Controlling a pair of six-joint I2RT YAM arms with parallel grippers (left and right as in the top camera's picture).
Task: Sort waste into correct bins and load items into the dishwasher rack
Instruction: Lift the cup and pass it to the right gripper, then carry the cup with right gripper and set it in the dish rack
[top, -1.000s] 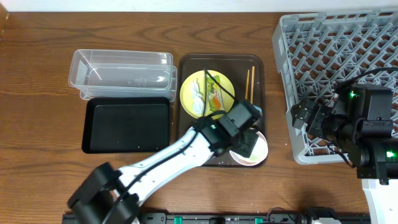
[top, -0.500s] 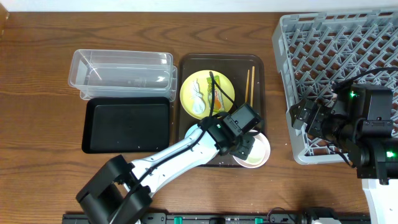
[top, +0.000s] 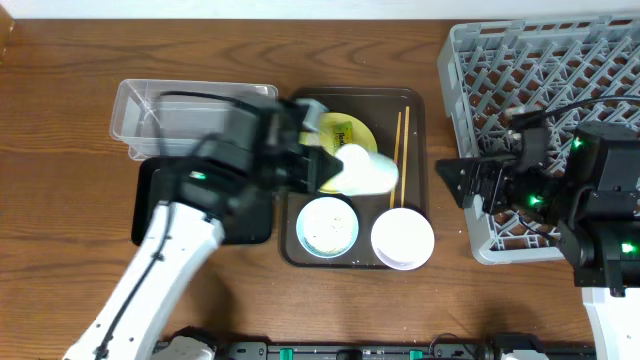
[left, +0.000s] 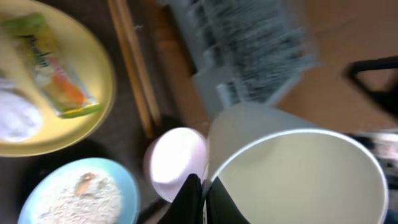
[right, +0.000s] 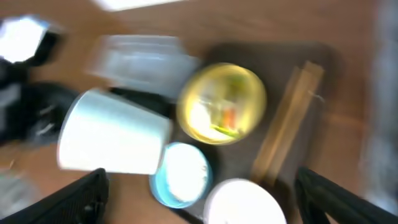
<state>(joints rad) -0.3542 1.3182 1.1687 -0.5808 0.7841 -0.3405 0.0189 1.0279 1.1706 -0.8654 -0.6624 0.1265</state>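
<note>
Overhead, white cup (top: 368, 171) seemingly clamped in left tool (top: 326, 168), over plate (top: 352, 130).

Left hand (left: 200, 196) clamped on cup (left: 298, 180), aloft; right hand (right: 200, 177) spread.

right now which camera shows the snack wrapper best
Left wrist: the wrapper lies close and whole on the plate, green with orange print, though slightly blurred. Overhead shows only a small part of it, the rest hidden by the cup. Right wrist gives just a blurred orange-green smear.
</note>
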